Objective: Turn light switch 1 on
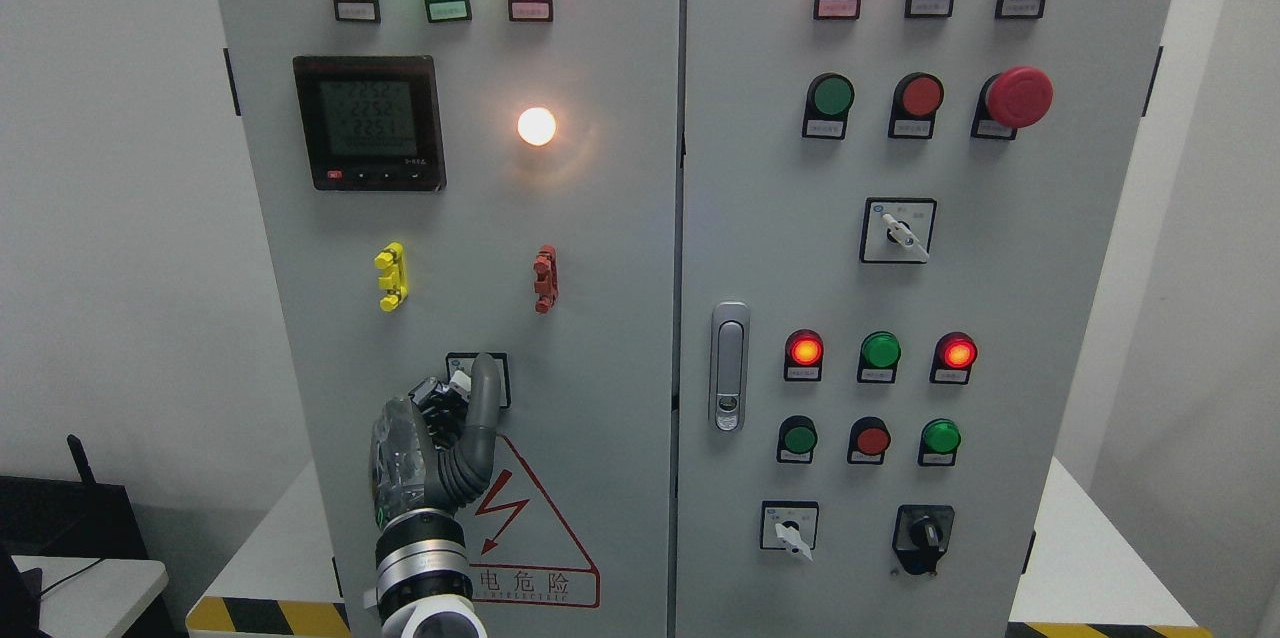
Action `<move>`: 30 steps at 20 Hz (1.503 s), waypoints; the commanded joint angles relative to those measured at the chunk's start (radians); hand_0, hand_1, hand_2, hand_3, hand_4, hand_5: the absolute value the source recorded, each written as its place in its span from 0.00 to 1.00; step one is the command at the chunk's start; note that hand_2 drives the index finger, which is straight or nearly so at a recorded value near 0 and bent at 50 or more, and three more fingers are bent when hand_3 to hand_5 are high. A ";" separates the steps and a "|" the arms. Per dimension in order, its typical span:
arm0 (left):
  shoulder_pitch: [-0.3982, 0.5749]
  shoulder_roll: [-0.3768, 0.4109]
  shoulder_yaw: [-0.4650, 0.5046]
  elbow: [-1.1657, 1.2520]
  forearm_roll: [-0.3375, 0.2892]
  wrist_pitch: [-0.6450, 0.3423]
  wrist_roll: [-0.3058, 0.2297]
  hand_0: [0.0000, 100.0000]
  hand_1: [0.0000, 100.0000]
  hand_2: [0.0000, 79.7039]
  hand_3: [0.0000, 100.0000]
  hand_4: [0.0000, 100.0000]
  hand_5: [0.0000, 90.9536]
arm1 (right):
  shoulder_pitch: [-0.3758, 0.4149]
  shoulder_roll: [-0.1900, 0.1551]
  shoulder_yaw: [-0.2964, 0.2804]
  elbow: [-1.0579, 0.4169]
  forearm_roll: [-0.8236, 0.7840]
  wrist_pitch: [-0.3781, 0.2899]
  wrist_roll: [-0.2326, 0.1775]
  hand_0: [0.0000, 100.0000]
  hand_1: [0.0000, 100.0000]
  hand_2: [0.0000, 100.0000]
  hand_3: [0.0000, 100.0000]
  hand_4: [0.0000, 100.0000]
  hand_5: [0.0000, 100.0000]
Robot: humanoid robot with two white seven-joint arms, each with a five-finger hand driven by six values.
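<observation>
Item: left hand (445,418), arm entering at the bottom edge left of the middle, raised against the left door (450,218) of the grey cabinet, fingers (485,398) curled onto the rotary light switch (478,380). Switch location: lower part of the left door, just above the red warning triangle (530,528), below the yellow handle (391,276) and red handle (545,279). White lamp (536,126) above: lit.

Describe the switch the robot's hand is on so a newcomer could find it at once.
Start at the left cabinet door, then drop below the yellow clip. The small black-framed switch sits just above the red warning triangle; it alone has the left hand on it.
</observation>
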 commanded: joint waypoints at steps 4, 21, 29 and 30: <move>0.010 -0.001 0.005 -0.006 -0.001 0.001 0.002 0.15 0.21 0.36 0.58 0.78 0.86 | 0.000 0.000 0.020 0.000 -0.026 0.000 -0.001 0.12 0.39 0.00 0.00 0.00 0.00; 0.051 0.001 0.005 -0.070 -0.001 -0.007 0.002 0.09 0.20 0.37 0.58 0.78 0.86 | 0.000 0.000 0.020 0.000 -0.026 0.000 -0.001 0.12 0.39 0.00 0.00 0.00 0.00; 0.114 0.004 0.010 -0.124 -0.001 -0.016 -0.025 0.08 0.21 0.38 0.59 0.78 0.87 | 0.000 0.000 0.020 0.000 -0.026 0.000 -0.001 0.12 0.39 0.00 0.00 0.00 0.00; 0.117 0.005 0.010 -0.131 -0.001 -0.016 -0.025 0.08 0.21 0.38 0.59 0.78 0.87 | 0.000 0.000 0.020 0.000 -0.026 0.000 -0.001 0.12 0.39 0.00 0.00 0.00 0.00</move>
